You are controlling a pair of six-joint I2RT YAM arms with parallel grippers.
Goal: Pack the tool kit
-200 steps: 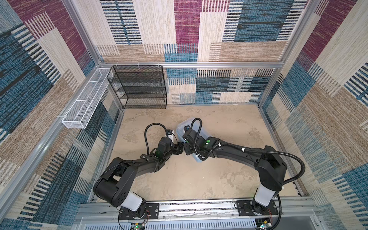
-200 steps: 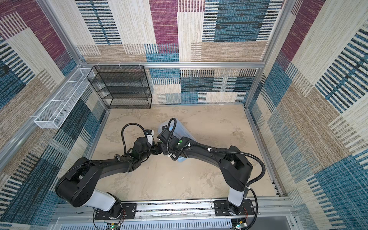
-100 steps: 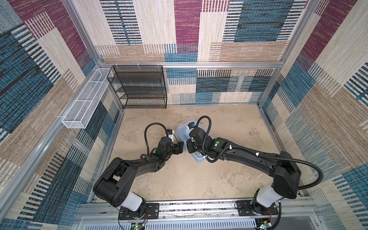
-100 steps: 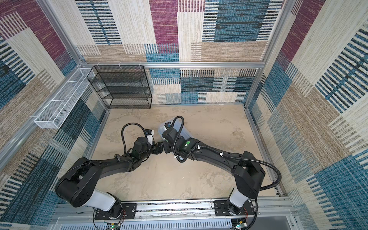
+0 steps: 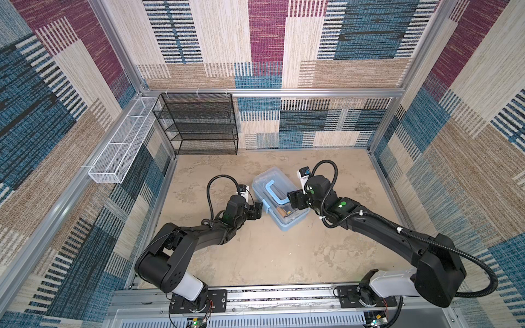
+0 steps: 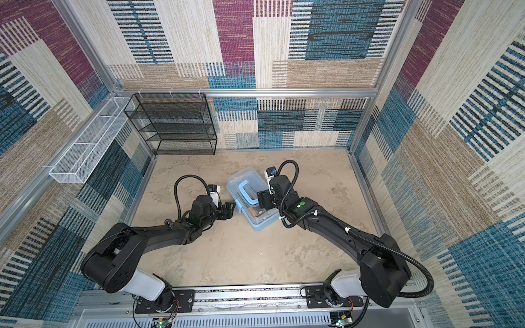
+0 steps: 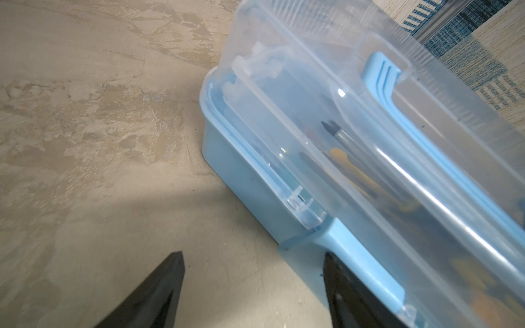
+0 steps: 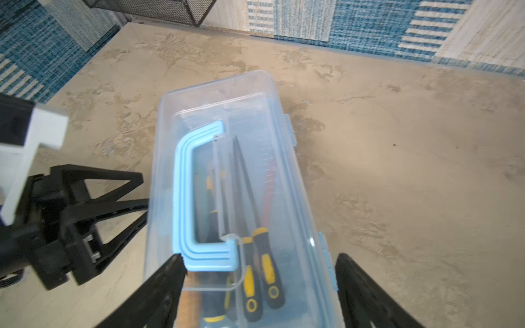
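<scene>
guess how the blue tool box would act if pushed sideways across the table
Probably slides rather than tips: the tool box sits low and flat on the table. Likely stiff, hard plastic. The loose screwdrivers inside may rattle and shift.

Right wrist view: tool kit [image 8: 227, 93] near end runs off the bottom edge, one of the screwdrivers [image 8: 262, 255] cut with it; right fingers [image 8: 153, 292] show tips only. Left wrist view: tool kit runs off right and bottom edges, tools under the clear lid [image 7: 369, 113] smeared, types unreadable; left fingers [image 7: 159, 289] tips only. Both top views: contents too small to tell, right gripper [image 5: 295, 203] covers part of the lid.
</scene>
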